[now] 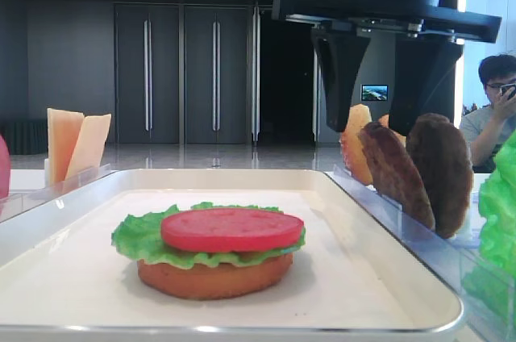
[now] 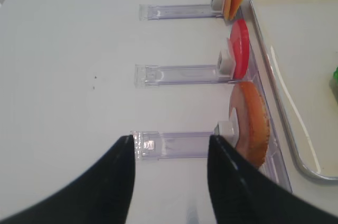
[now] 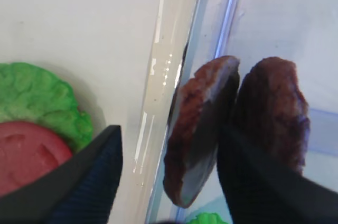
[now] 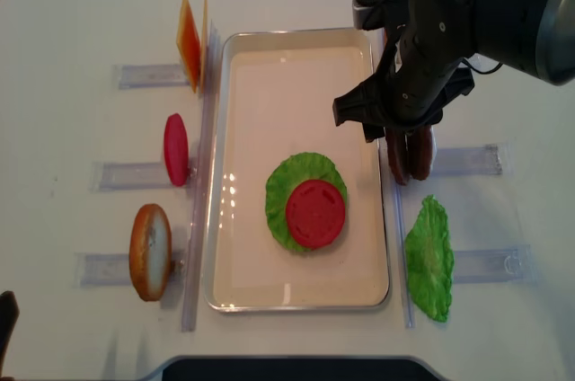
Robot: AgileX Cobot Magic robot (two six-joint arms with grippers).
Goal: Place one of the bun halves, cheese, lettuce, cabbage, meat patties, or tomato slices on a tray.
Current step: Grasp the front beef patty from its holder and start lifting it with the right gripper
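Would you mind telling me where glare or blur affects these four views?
Right wrist view: a bright glare streak runs along the tray rim, and the near meat patties look soft. Low front exterior view: the tomato slice is sharp, the background dim, with a bright window at right. Overhead view: small highlights on the tray floor. Left wrist view: evenly lit, with the dark fingers blurred.

The tray (image 4: 296, 48) is smooth, glossy white. Meat patties (image 3: 274, 108) look rough, grainy and matt; the tomato slice (image 1: 231, 229) smooth with slight sheen. Holders (image 2: 179, 145) are clear plastic. The table (image 2: 68, 76) is matt white.
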